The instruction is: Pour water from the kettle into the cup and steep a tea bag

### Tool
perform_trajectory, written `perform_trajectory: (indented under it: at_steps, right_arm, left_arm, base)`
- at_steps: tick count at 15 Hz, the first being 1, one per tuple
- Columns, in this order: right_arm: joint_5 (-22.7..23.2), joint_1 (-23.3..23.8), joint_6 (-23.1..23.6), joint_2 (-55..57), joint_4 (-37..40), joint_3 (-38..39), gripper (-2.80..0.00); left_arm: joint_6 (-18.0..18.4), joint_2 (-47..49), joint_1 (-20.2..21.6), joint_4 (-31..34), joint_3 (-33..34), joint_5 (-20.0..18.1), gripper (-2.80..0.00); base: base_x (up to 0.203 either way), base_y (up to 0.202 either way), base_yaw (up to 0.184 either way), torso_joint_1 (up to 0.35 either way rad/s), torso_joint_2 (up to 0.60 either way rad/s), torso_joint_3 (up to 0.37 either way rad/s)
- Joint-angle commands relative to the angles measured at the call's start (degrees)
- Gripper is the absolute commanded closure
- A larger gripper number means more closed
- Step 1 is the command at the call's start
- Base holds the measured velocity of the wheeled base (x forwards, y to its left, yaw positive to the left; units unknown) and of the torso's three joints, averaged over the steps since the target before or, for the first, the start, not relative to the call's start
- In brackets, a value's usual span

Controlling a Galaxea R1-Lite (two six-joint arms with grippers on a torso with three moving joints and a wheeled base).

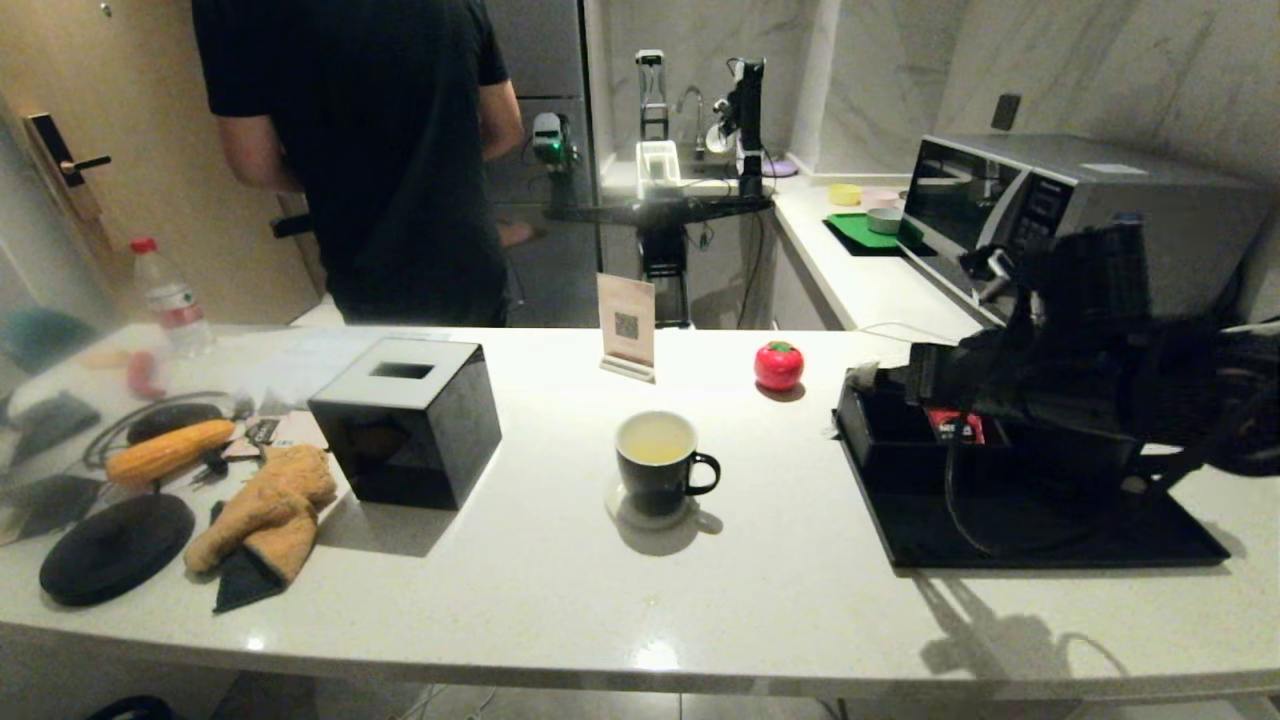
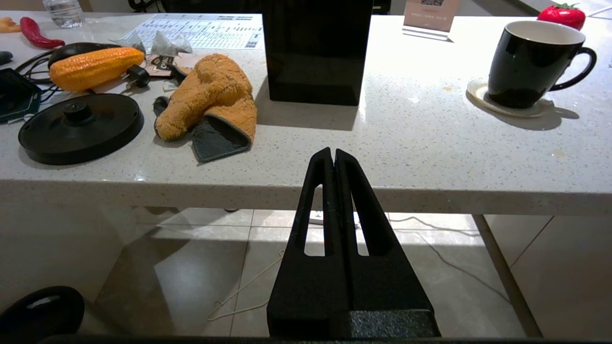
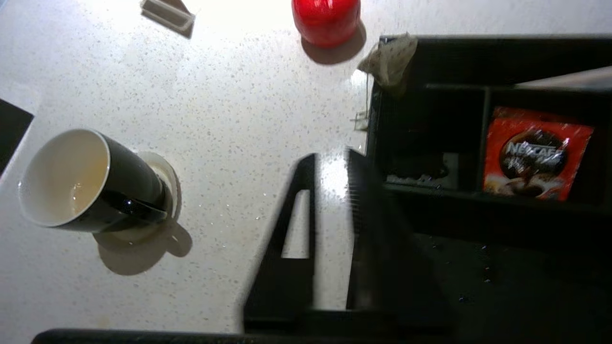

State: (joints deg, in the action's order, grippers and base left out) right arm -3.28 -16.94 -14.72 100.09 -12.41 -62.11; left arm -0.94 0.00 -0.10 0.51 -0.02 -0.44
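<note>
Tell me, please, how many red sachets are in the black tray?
1: the red sachet lies in a compartment of the black tray, near the right tool. Others may be hidden behind the arm.

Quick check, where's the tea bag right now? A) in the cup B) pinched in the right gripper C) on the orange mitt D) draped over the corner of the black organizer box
D: the tea bag hangs over the organizer box corner near the red tomato-shaped object; the cup holds only pale liquid, and the right gripper is open with nothing in it.
</note>
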Motion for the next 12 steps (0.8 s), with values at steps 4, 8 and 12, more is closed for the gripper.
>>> perform_trajectory:
  at_steps: [4, 8, 12]
  right_arm:
    - [-2.0, 0.1, -2.4, 5.6, 3.6, -5.6, -2.8]
    - [-5.3, 0.6, -2.5, 9.0, 3.6, -9.1, -2.8]
    - [-5.6, 0.9, -2.4, 12.6, 3.6, -13.0, -2.8]
  left_arm:
    - [0.0, 0.0, 0.0, 0.0, 0.0, 0.0, 0.0]
    - [0.0, 0.0, 0.0, 0.0, 0.0, 0.0, 0.0]
    - [0.0, 0.0, 0.0, 0.0, 0.0, 0.0, 0.0]
  base:
    - [0.0, 0.0, 0.0, 0.0, 0.0, 0.0]
    - [0.0, 0.0, 0.0, 0.0, 0.0, 0.0]
    - [0.0, 0.0, 0.0, 0.0, 0.0, 0.0]
